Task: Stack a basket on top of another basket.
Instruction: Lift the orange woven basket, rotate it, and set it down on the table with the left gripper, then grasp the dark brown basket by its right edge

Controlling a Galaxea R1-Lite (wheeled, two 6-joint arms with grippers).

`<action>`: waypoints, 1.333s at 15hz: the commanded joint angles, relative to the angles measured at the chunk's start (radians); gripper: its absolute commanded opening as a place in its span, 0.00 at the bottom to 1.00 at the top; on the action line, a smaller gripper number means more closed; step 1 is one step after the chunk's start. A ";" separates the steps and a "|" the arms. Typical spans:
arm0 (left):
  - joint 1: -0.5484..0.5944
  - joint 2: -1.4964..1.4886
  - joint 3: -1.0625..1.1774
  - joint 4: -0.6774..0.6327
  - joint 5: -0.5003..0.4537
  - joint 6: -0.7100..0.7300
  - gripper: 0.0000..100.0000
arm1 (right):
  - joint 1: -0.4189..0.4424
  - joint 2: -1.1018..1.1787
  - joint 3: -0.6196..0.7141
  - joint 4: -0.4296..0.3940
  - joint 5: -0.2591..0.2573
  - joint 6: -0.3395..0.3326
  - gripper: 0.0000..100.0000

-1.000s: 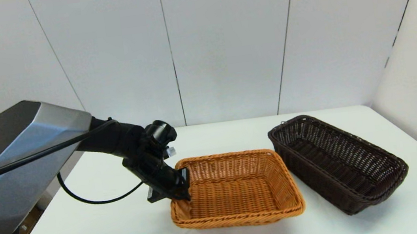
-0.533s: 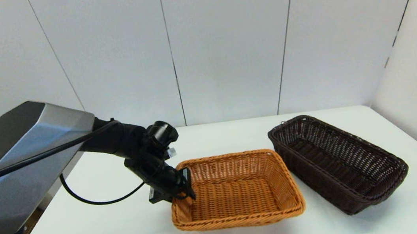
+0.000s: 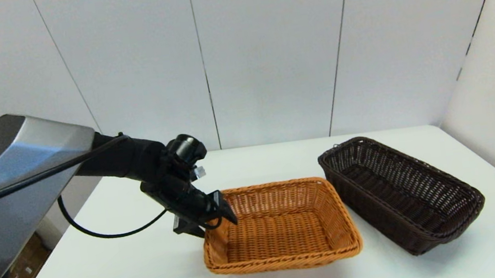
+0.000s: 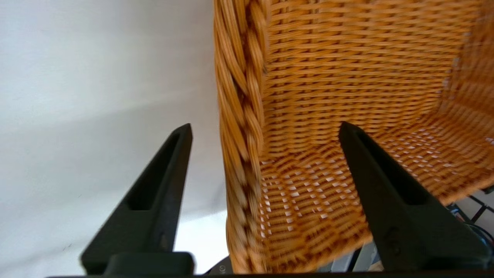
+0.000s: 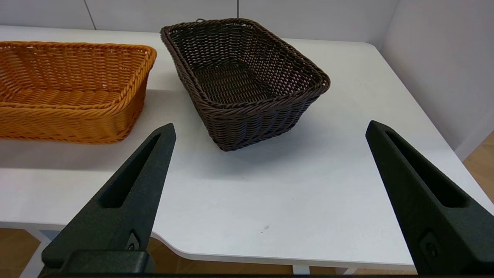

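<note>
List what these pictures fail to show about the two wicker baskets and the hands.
- Left hand fingertips: head view, its own body hides where they meet the orange-tan woven wicker basket.
- That basket's rim: left wrist view, blurred.
- Dark brown woven wicker basket underside: hidden everywhere.
- Right hand: outside head view.

One woven basket [image 3: 281,224] is orange-tan, the other woven basket [image 3: 400,191] dark brown, both on a white table [image 3: 118,277].

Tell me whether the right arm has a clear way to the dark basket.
Probably yes: the open right gripper faces the dark basket with only bare table between them.
</note>
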State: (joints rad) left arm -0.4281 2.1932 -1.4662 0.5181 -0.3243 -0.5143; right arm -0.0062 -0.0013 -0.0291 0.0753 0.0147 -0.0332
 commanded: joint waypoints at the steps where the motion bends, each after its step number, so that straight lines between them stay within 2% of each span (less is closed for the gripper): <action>1: 0.003 -0.079 0.001 0.017 0.030 -0.001 1.00 | 0.000 0.001 0.000 0.000 0.001 -0.001 1.00; 9: 0.117 -0.329 0.038 0.103 0.042 0.037 1.00 | 0.000 0.001 0.000 0.000 0.001 -0.001 1.00; 13: 0.201 -0.573 0.230 0.096 0.051 0.112 1.00 | 0.000 0.001 0.000 0.000 0.001 0.001 1.00; 20: 0.204 -1.113 0.584 0.065 0.225 0.111 1.00 | 0.000 0.000 0.000 0.000 -0.004 0.003 1.00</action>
State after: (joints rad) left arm -0.2274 1.3479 -1.0260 0.5902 -0.1577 -0.3964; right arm -0.0062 -0.0013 -0.0291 0.0749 0.0119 -0.0302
